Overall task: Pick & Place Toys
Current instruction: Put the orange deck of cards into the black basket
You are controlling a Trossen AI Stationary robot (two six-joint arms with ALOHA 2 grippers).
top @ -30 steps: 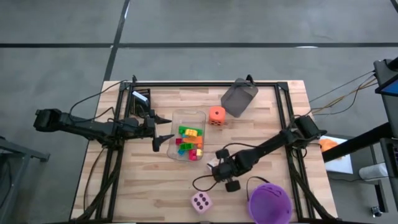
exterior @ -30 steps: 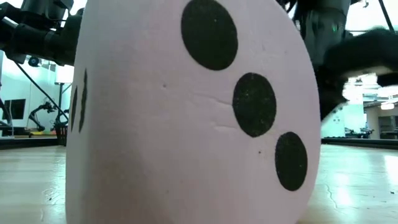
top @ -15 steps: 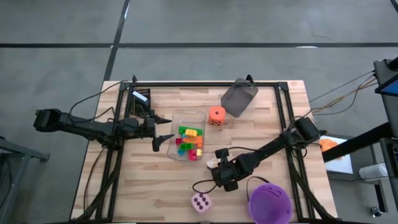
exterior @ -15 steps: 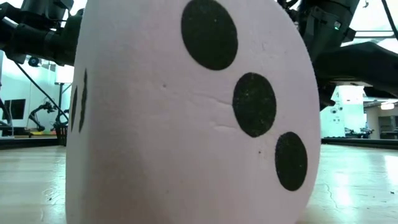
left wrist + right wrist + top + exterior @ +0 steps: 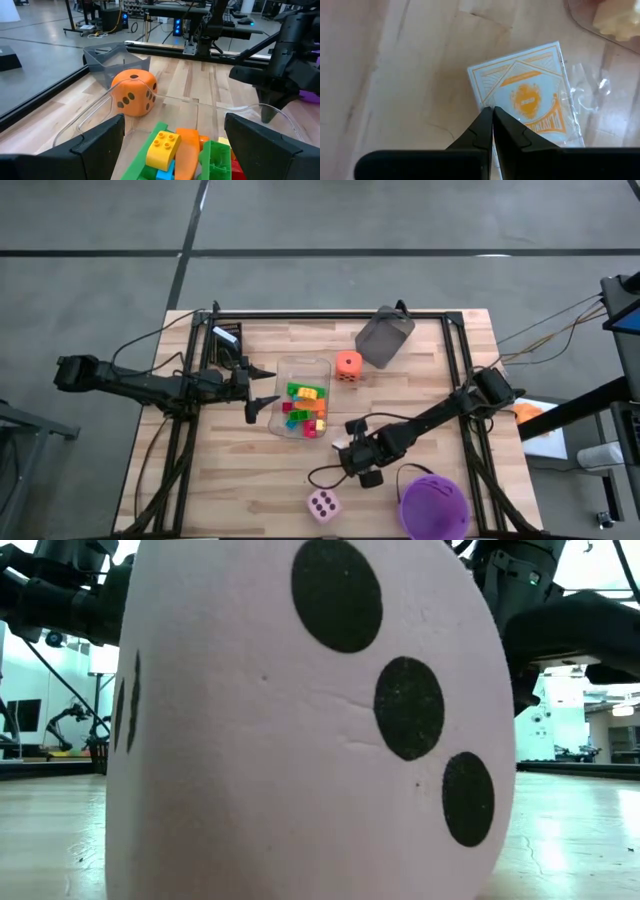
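Note:
A white and orange card pack (image 5: 527, 102) lies flat on the table, just right of the clear tray; it also shows in the high view (image 5: 343, 442). My right gripper (image 5: 492, 111) is shut, pointing down with its tips over the pack's long edge; it also shows in the high view (image 5: 351, 448). The clear tray (image 5: 290, 368) holds green, yellow, red and orange bricks (image 5: 170, 145). My left gripper (image 5: 265, 390) is open and empty at the tray's left wall. A pink dotted die (image 5: 322, 504) rests on the table near the front edge. An orange die (image 5: 348, 366) sits beyond the tray. My right gripper's shut fingertips (image 5: 487, 120) come from above at the card pack's long edge (image 5: 479, 95). The pack lies flat on the table. I cannot tell whether the tips touch it.
A grey bin (image 5: 385, 335) lies at the back. A purple bucket (image 5: 433, 505) stands at the front right, close to my right arm. Crumpled clear wrap (image 5: 587, 95) lies beside the card pack. The pink die (image 5: 300, 720) fills the low view.
My right gripper has stayed in place above the card pack. My left arm and the toys have kept still.

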